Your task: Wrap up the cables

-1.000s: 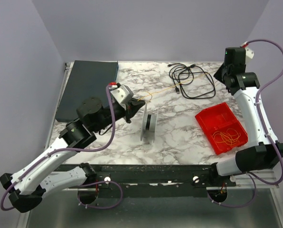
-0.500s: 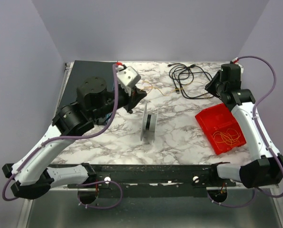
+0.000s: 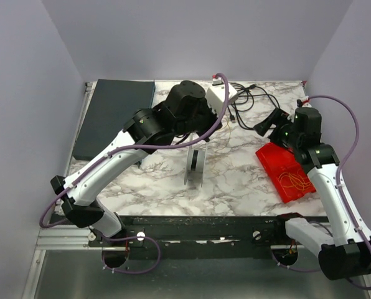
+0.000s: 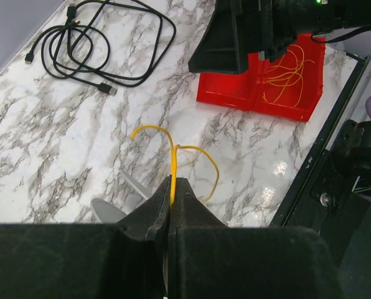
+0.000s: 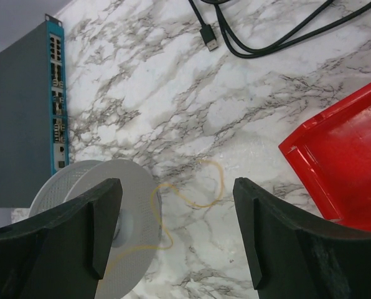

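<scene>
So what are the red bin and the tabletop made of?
Red bin: probably moulded plastic, glossy, uniform colour with thin walls. Tabletop: marble or marble-print laminate, polished; white with grey veining and a glare spot. Cannot tell which.

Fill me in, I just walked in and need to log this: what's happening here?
The left gripper is shut on a thin yellow cable, holding it up near the white spool. The right gripper is open and empty, hovering between the spool and the red bin, where more cables lie. The black cord lies untouched at the far edge.
</scene>
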`<state>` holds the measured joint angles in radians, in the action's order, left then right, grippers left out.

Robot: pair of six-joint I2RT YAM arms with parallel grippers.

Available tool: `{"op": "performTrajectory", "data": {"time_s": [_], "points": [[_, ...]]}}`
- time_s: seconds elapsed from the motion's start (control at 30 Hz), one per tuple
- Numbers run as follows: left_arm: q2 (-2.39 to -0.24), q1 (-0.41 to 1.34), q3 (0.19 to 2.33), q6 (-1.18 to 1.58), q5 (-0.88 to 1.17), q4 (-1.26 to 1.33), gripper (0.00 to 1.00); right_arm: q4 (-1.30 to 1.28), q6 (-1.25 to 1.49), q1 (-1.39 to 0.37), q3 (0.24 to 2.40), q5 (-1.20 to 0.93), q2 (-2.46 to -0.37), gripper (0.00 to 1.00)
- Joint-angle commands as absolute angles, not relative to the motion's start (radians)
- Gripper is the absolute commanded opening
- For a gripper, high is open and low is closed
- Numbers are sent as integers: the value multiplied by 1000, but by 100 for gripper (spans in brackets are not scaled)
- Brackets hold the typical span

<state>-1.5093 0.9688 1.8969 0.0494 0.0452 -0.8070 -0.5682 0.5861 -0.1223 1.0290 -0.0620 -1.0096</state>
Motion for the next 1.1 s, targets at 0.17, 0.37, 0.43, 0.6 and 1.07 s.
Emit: {"op": "performTrajectory", "data": {"time_s": [0.17, 0.37, 0.43, 0.6, 1.07], "points": [[-1615, 988, 2039, 49, 8, -922, 0, -303, 597, -116, 919, -407, -819, 78], [-1642, 988, 2059, 56, 8, -946, 0, -206, 582, -117, 876, -529, -732, 75], [-1649, 988, 2063, 64, 8, -949, 0, -188, 580, -118, 869, -559, -722, 74], [-1653, 988, 2054, 82, 8, -942, 0, -204, 537, -140, 899, -567, -734, 70], [-1651, 988, 2031, 97, 8, -946, 0, -241, 425, -525, 1032, -166, -901, 66]]}}
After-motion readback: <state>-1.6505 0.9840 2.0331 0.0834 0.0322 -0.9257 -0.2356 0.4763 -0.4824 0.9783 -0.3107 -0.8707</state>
